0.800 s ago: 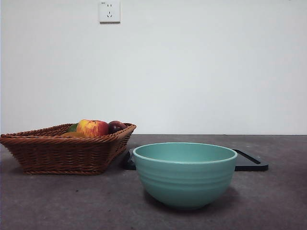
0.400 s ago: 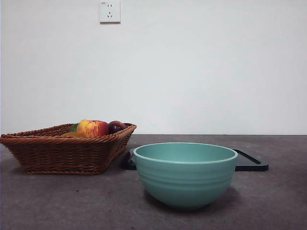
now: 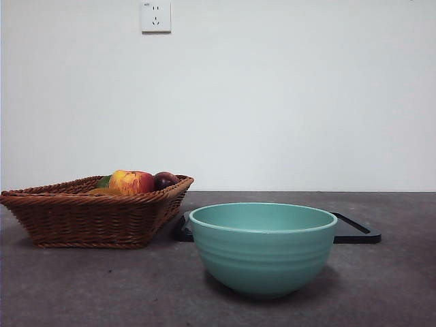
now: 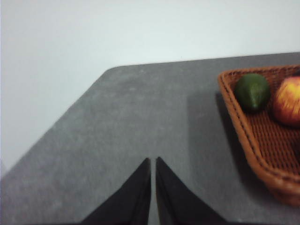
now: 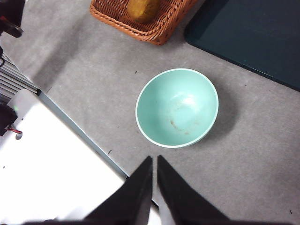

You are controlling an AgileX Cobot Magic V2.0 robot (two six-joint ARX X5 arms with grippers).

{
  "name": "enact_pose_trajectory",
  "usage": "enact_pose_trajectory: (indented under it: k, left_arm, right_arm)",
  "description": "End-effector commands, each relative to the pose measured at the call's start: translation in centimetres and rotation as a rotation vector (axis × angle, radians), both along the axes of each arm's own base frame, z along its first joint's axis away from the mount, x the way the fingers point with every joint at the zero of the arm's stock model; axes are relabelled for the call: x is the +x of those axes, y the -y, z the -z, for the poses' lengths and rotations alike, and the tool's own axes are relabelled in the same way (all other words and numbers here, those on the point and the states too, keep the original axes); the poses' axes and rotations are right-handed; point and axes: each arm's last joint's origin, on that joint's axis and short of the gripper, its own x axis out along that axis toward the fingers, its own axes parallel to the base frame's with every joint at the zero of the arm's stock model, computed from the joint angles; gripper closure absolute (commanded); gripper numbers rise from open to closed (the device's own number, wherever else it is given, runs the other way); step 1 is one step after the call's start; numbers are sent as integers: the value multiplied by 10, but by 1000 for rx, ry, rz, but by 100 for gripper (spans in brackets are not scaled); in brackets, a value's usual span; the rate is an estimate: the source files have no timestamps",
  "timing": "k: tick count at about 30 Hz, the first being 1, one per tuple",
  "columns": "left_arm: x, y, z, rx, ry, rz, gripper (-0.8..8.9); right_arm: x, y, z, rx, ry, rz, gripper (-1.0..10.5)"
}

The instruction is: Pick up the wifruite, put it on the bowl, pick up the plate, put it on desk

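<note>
The wifruite [image 5: 143, 9], a small orange-brown oval fruit, lies in the brown wicker basket [image 5: 159, 26]; in the front view only a sliver of it [image 3: 102, 191] shows over the basket rim. The teal bowl [image 3: 263, 246] stands empty on the desk [image 3: 102, 286], right of the basket [image 3: 88, 221]. A flat dark plate [image 3: 355, 231] lies behind the bowl. My right gripper [image 5: 154, 160] is high above the desk beside the bowl [image 5: 177, 108], shut and empty. My left gripper [image 4: 153, 161] is shut and empty over bare desk beside the basket [image 4: 262, 140].
The basket also holds a red-yellow apple [image 3: 131, 182], a dark purple fruit [image 3: 165, 180] and a green fruit [image 4: 252, 91]. A white surface [image 5: 42, 159] borders the desk edge. The dark plate [image 5: 253, 37] lies flat past the bowl.
</note>
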Motion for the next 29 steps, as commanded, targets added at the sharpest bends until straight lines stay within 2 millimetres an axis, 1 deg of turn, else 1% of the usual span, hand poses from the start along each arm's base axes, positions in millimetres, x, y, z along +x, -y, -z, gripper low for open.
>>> enact_pose_trajectory:
  k: [1, 5, 29]
  left_arm:
    - [1, -1, 8, -17, -23, -8, 797]
    - [0, 0, 11, -31, -54, -9, 797]
    - [1, 0, 10, -31, -44, -9, 797]
  right_arm:
    - [0, -2, -5, 8, 23, -16, 941]
    - [0, -2, -5, 8, 23, -16, 941]
    - [0, -2, -5, 8, 23, -16, 941]
